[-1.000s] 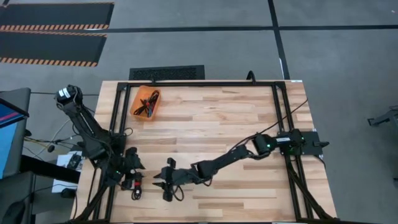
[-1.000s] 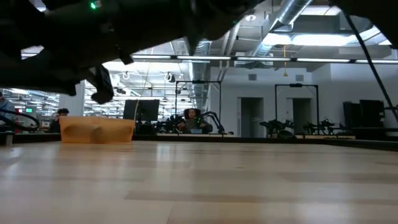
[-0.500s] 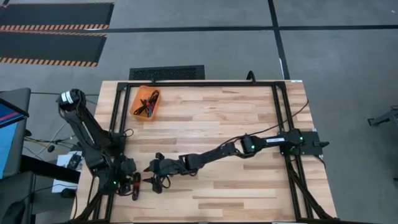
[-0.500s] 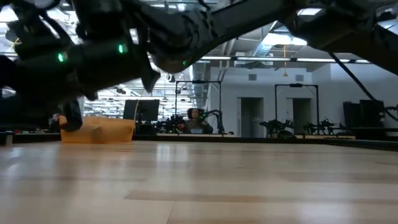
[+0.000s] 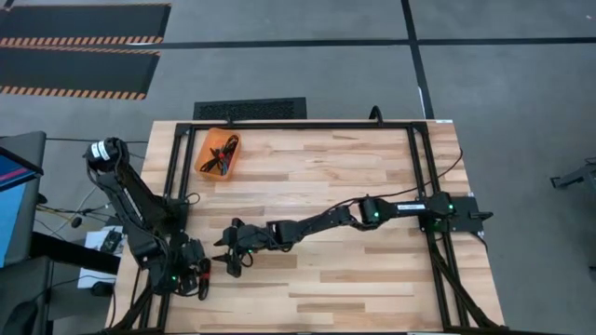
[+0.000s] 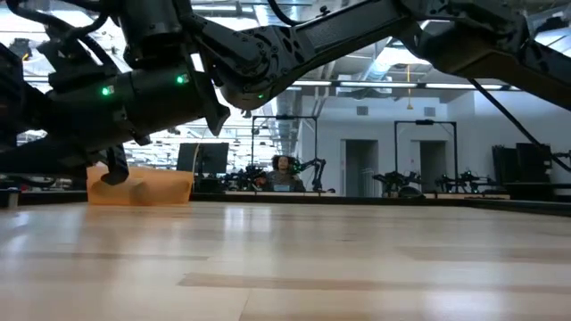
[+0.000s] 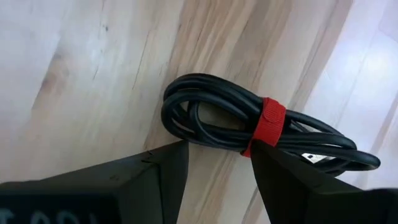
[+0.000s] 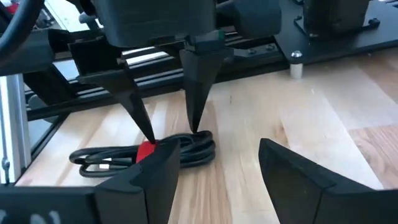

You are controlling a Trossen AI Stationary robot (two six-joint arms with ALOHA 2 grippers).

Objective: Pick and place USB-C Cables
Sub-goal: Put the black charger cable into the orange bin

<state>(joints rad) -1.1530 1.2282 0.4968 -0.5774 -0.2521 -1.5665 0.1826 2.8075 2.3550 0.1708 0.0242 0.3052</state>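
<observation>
At the front-left corner of the desk [image 5: 372, 195], just inside its dark frame rail, the black cable with a red tie [image 7: 261, 127] lies flat on the wood as a tight elongated coil. The left claw [image 8: 168, 127] stands over it, its fingers parted and straddling the coil near the tie without closing on it. The right claw [image 5: 226, 264] hovers close beside, open and empty. An orange bin [image 5: 219, 155] holding cables sits near the back-left corner; the rest of the wood is bare.

Black coiled cable [image 7: 261, 127] – red tie; orange bin [image 5: 219, 154]; pale wood table [image 5: 372, 177]
</observation>
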